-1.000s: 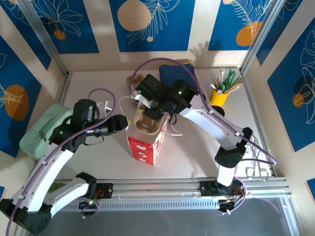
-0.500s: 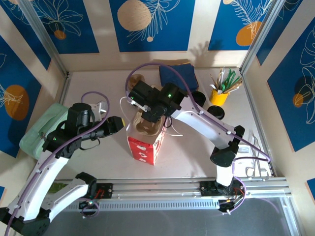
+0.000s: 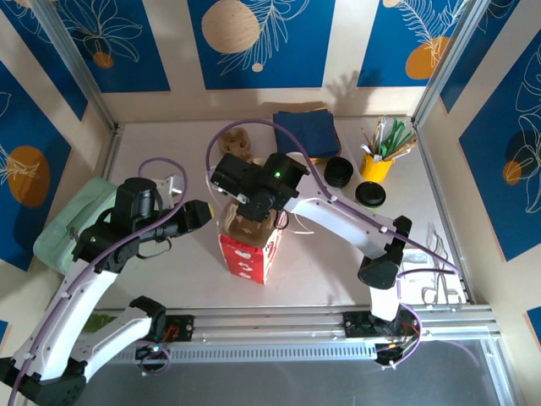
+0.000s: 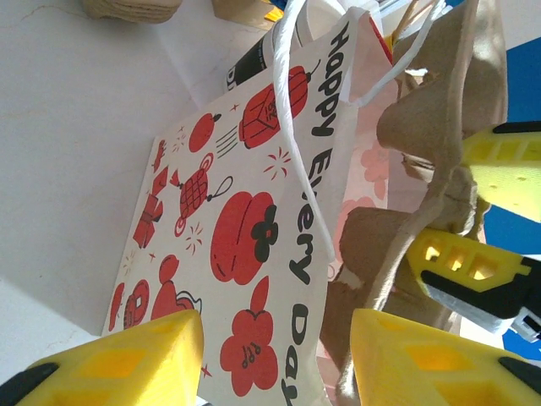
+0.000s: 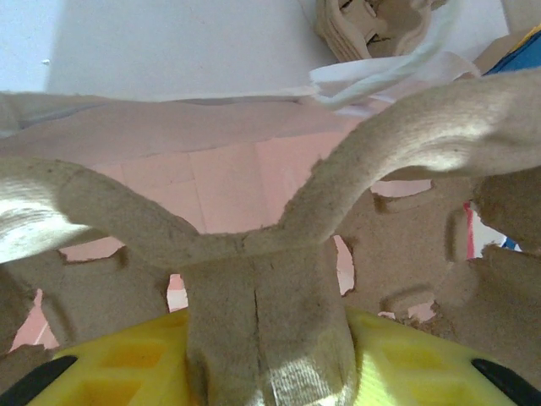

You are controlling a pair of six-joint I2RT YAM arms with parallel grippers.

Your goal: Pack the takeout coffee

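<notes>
A white paper bag with red prints (image 3: pixel 248 256) stands open in the middle of the table. My right gripper (image 3: pixel 254 203) is shut on the centre handle of a brown pulp cup carrier (image 5: pixel 269 288) and holds it just above the bag's mouth, over the pink inside. In the left wrist view the carrier (image 4: pixel 439 110) hangs just above the bag's open mouth. My left gripper (image 4: pixel 275 359) is open at the bag's left side, one finger on each side of the bag's near wall without touching it. The takeout coffee is at the back right, its black lid showing from above.
At the back, a stack of pulp carriers (image 3: pixel 239 142) lies beside a navy cloth (image 3: pixel 306 128). Right of them are two black lids (image 3: pixel 338 172) and a yellow cup of stirrers (image 3: pixel 376 165). A pale green bag (image 3: pixel 76 216) lies at the left wall and a wire rack (image 3: pixel 435 279) at the right front.
My right gripper has moved left and toward the front with the carrier, settling it over the bag's mouth and uncovering the lids. The left arm has drawn back slightly to the left.
</notes>
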